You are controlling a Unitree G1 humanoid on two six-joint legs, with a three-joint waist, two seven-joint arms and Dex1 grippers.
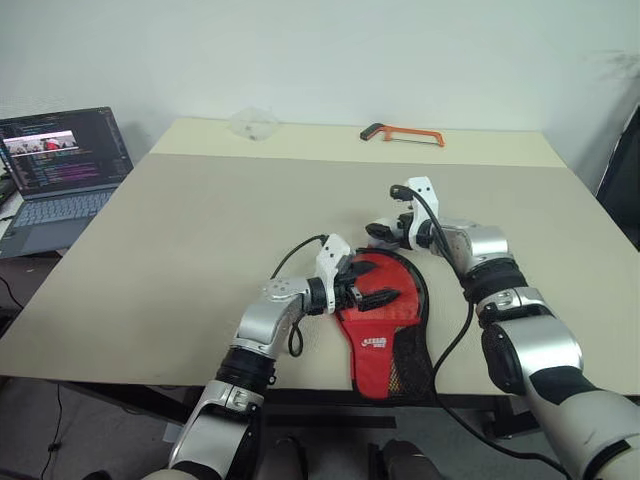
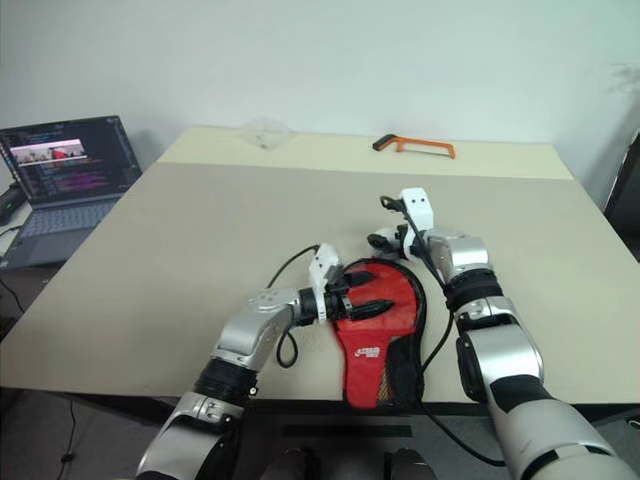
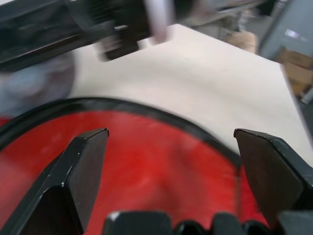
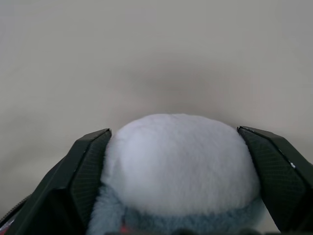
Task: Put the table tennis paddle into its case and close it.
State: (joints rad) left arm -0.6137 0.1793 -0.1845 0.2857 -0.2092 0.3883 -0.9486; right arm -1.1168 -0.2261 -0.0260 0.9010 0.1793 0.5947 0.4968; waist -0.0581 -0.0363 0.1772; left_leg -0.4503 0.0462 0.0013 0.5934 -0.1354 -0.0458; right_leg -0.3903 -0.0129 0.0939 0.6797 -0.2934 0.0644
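Nearest, one red paddle-shaped soft case (image 1: 382, 330) with black trim and white lettering lies at the beige table's (image 1: 200, 250) front edge. Over its round end hovers the left gripper (image 1: 378, 290), fingers spread apart. Just beyond, the right gripper (image 1: 380, 230) has fingers apart around something white and fluffy (image 4: 178, 161). One orange hacksaw (image 1: 405, 133) and one laptop (image 1: 60, 170) sit well apart.

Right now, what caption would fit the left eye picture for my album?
Two robot arms reach over a red paddle case at the near edge of a table, an orange saw far behind.
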